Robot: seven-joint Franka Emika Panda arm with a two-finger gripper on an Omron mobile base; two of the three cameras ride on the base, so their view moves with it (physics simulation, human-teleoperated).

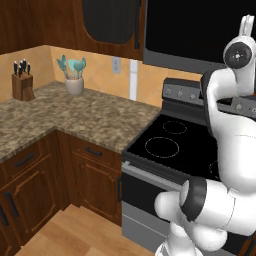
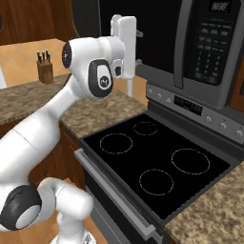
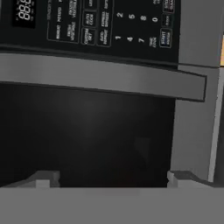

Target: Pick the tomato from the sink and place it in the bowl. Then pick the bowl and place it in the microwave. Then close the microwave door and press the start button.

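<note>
Kitchen microwave [image 2: 209, 47] keypad shows digits and 88:88; tool [image 3: 113, 177] spread apart before its door [image 3: 87, 131].

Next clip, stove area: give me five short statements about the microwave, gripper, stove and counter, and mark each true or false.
1. The microwave door is closed. True.
2. The gripper holds the bowl. False: its fingers stand wide apart with nothing between them, facing the door's black window.
3. A pot sits on the stove. False: the glass top is bare.
4. A knife block stands on the counter. True.
5. The microwave's keypad is left of the door. False: in the right base view it is on the right.
</note>
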